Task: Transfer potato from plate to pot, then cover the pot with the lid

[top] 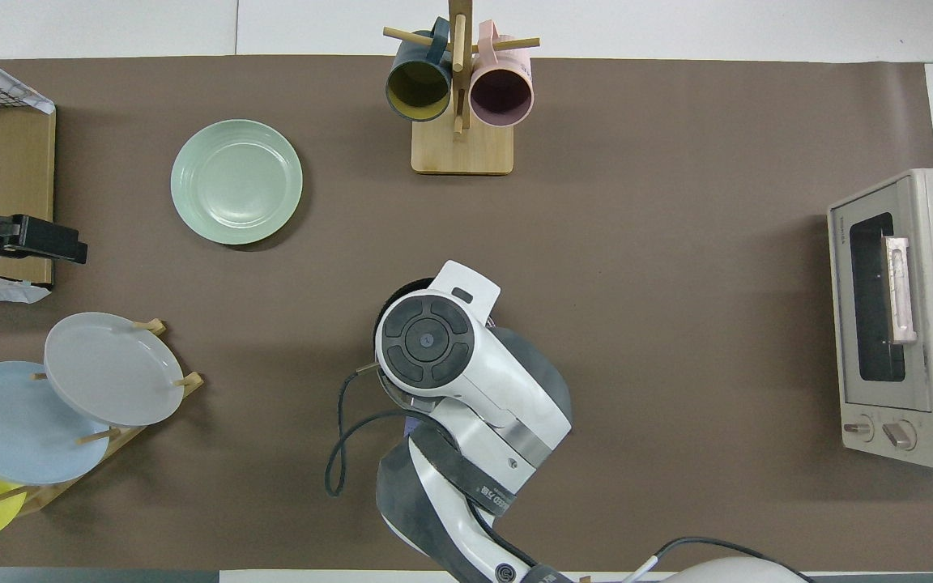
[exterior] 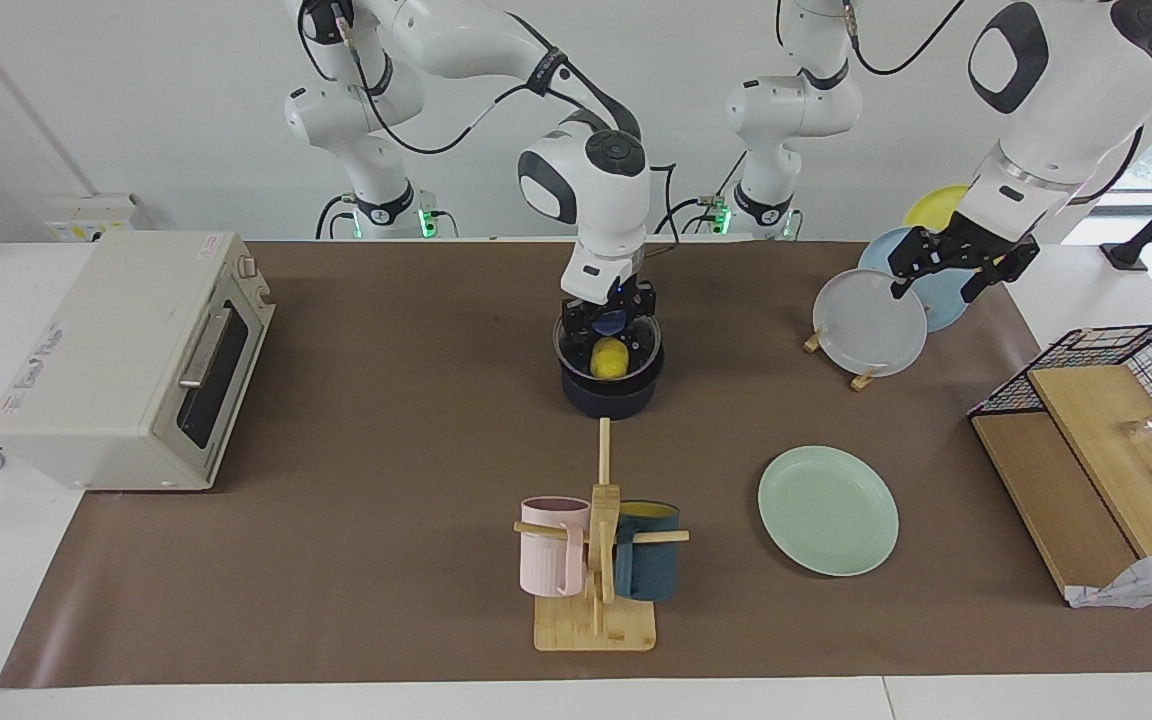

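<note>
The dark navy pot [exterior: 611, 395] stands mid-table, near the robots. The yellow potato [exterior: 609, 359] lies inside it and shows through the clear glass lid [exterior: 564, 350]. The lid sits at the pot's rim. My right gripper [exterior: 610, 318] is straight above the pot and shut on the lid's blue knob. In the overhead view the right arm hides the lid and potato, and only a dark edge of the pot [top: 392, 298] shows. The mint-green plate [exterior: 828, 510] [top: 236, 181] lies bare, farther from the robots, toward the left arm's end. My left gripper [exterior: 941, 280] [top: 45, 240] waits open high above the table.
A wooden mug tree [exterior: 596, 560] with a pink and a dark blue mug stands farther out than the pot. A toaster oven [exterior: 136, 360] is at the right arm's end. A rack with grey-white, light blue and yellow plates [exterior: 871, 322] and a wire basket [exterior: 1126, 375] are at the left arm's end.
</note>
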